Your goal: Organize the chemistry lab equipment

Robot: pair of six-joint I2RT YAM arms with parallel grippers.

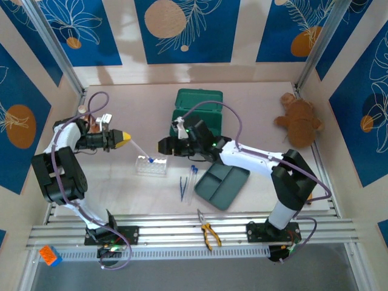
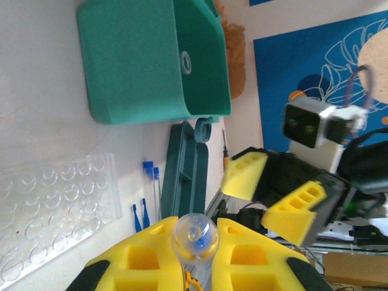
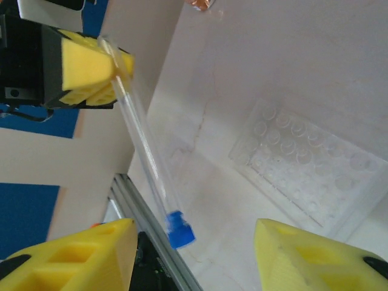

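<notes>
Overhead, the left pincer (image 1: 124, 140) is clamping a test tube (image 1: 140, 153), which is slanting rightward, blue cap down near the rack (image 1: 151, 165). Left wrist: its rounded end is facing the camera. Right wrist: the right pincer (image 3: 194, 257) is gaping, empty.

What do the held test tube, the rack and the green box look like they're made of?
The test tube: clear, glossy wall; glass or hard plastic, can't tell which. Its blue cap: opaque, likely plastic. The tube rack: transparent, seemingly moulded plastic, rows of round wells. The green box: matte, probably moulded plastic, rounded corners.
</notes>
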